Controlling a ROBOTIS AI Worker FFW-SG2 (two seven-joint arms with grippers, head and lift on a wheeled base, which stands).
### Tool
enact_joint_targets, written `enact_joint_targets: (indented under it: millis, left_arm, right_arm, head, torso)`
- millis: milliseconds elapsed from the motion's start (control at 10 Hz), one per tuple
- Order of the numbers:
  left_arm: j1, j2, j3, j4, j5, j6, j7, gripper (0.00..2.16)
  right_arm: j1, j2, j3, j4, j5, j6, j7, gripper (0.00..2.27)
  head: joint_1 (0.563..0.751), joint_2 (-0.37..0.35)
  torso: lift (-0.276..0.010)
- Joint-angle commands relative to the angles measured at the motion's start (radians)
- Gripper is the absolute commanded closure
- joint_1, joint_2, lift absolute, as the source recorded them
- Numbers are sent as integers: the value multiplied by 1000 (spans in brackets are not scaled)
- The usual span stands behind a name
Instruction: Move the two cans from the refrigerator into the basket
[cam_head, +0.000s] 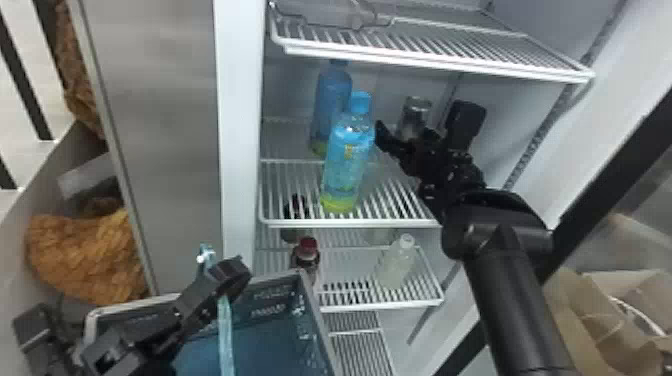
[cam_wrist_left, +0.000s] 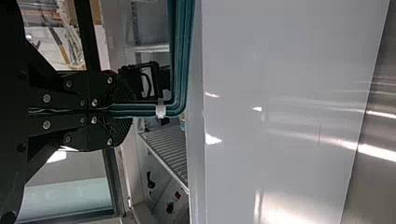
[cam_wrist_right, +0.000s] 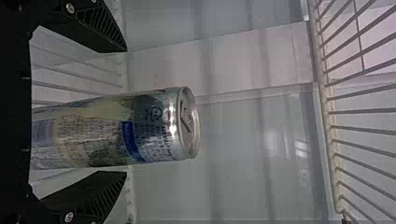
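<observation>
Wire shelving (cam_head: 400, 223) is running across the open refrigerator (cam_head: 240, 125), and the first pick is looking to be on! One upright can (cam_wrist_right: 159, 126) is standing on the shelf beyond two blue bottles, the front bottle (cam_head: 347, 165) and the rear bottle (cam_head: 332, 97). Right gripper (cam_wrist_right: 126, 111) is spreading its two fingers wide, one to each side of that can, gaps showing, nothing clamped. Left gripper (cam_wrist_left: 122, 112) is pinching the teal handle (cam_wrist_left: 181, 56) of the one basket (cam_head: 270, 295), fingers closed tight. Next move is calling for squeezing, lifting, then clearing those bottles. I'm counting one can against the task's two, plus one red-capped bottle (cam_head: 306, 252) and one white-capped bottle (cam_head: 396, 265) sitting lower down.
</observation>
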Motion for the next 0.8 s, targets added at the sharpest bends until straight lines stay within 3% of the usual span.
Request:
enact_joint_targets:
  millis: [0,100,200,400,500,700]
  left_arm:
    - [0,1,0,0,2,0,0,1200]
    - [0,1,0,3,2,-2,0,1200]
    - [0,1,0,3,2,-2,0,1200]
    - [0,1,0,3,4,-2,0,1200]
    - [0,1,0,3,6,-2,0,1200]
    - [2,1,0,3,6,-2,0,1200]
  right_arm:
    - [-11,-1,0,9,-5,34,0,101]
    - [-16,-1,2,9,-1,42,-4,111]
    - [-21,-1,0,16,-1,54,-6,262]
    - [-28,-4,0,14,23,59,-8,1110]
    - [-26,-4,0,4,39,56,-12,1268]
    - [-8,-5,0,-18,51,44,-15,1280]
  head:
    - [630,-254]
    - [630,-253]
    - [632,-252]
    - [634,-253]
    - [633,-254]
    - [628,-258]
  torso:
    - [-35]
    - [-35]
    - [-35]
    - [-35]
    - [-35]
    - [-35]
